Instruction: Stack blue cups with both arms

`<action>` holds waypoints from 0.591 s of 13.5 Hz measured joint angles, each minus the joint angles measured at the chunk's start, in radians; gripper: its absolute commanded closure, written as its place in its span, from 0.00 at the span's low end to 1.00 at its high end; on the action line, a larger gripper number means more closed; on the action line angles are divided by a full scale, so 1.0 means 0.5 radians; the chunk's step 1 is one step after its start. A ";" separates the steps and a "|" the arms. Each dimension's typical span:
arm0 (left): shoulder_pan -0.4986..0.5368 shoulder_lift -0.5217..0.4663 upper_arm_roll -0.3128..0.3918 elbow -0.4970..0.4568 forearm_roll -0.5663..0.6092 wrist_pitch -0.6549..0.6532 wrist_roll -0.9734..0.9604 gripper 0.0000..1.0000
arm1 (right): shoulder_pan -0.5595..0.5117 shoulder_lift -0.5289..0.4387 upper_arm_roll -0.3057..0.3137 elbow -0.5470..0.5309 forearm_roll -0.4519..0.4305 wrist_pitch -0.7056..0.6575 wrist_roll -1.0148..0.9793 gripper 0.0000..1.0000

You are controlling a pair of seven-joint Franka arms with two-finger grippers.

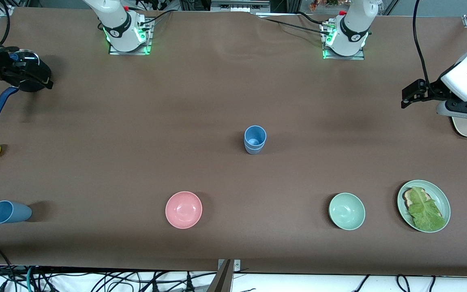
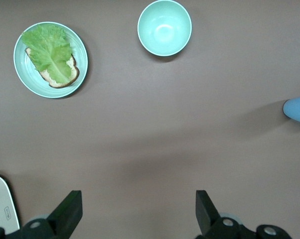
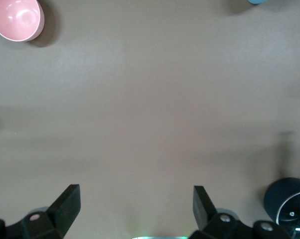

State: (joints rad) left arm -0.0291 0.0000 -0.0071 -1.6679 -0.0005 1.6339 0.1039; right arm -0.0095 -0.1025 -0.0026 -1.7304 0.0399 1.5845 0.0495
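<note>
Stacked blue cups (image 1: 255, 139): upright at table centre. Third blue cup (image 1: 9, 212): on its side at the right arm's end, front and right wrist views. Left gripper (image 2: 139, 211) and right gripper (image 3: 136, 206): wide open, empty; wrist views show fingers.

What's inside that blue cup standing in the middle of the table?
A second blue cup is nested inside the standing blue cup; its rim shows. The outer cup's bottom is hidden.
</note>
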 measured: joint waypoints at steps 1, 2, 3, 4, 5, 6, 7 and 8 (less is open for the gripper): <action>0.000 0.000 0.000 0.000 0.000 0.000 0.000 0.00 | -0.001 0.003 0.000 0.000 -0.003 0.003 -0.014 0.00; 0.000 0.000 0.000 0.000 0.000 0.000 0.000 0.00 | -0.001 0.006 0.000 0.000 -0.011 0.015 -0.020 0.00; 0.000 0.001 0.000 0.000 0.000 -0.002 0.000 0.00 | -0.002 0.009 0.000 0.000 -0.026 0.032 -0.025 0.00; 0.001 0.001 0.000 0.000 0.000 -0.008 0.000 0.00 | -0.003 0.012 0.000 0.000 -0.038 0.040 -0.031 0.00; 0.001 0.001 0.000 0.000 0.000 -0.014 0.000 0.00 | -0.004 0.013 0.001 0.000 -0.048 0.042 -0.034 0.00; 0.001 0.002 0.000 0.000 0.000 -0.016 0.000 0.00 | -0.004 0.013 0.005 0.000 -0.057 0.042 -0.037 0.00; 0.001 0.002 0.000 0.000 0.000 -0.017 0.000 0.00 | -0.004 0.013 0.010 0.000 -0.063 0.043 -0.037 0.00; 0.002 0.002 0.000 0.000 0.000 -0.018 0.000 0.00 | -0.004 0.013 0.014 0.000 -0.066 0.044 -0.040 0.00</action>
State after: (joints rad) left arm -0.0281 0.0012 -0.0073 -1.6679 -0.0005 1.6251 0.1039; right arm -0.0112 -0.0958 0.0044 -1.7304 0.0068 1.6066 0.0296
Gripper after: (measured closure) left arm 0.000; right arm 0.000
